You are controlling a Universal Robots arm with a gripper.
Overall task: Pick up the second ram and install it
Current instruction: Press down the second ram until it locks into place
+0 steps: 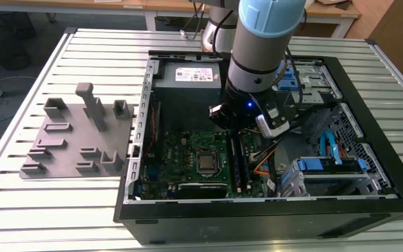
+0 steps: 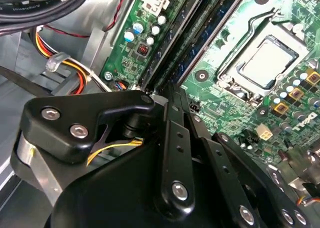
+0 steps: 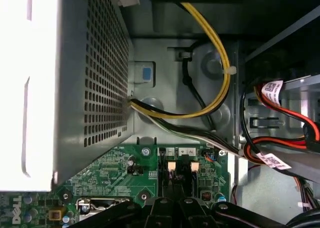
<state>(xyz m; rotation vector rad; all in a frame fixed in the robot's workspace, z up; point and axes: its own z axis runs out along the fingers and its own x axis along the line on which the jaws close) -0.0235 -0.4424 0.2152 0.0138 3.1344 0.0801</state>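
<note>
The arm is down inside the open computer case [image 1: 369,173] on the slatted surface [image 1: 82,63], its gripper [image 2: 172,95] right over the black slot rails [image 2: 195,33] beside the processor socket [image 2: 267,60] on the green motherboard [image 1: 187,149]. The fingers [image 2: 177,138] look drawn close together, though whether they pinch anything I cannot tell. The second ram itself I cannot pick out among the rails.

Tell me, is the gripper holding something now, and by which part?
It cannot be told: the gripper sits low over the motherboard's slots, its fingertips hidden.
</note>
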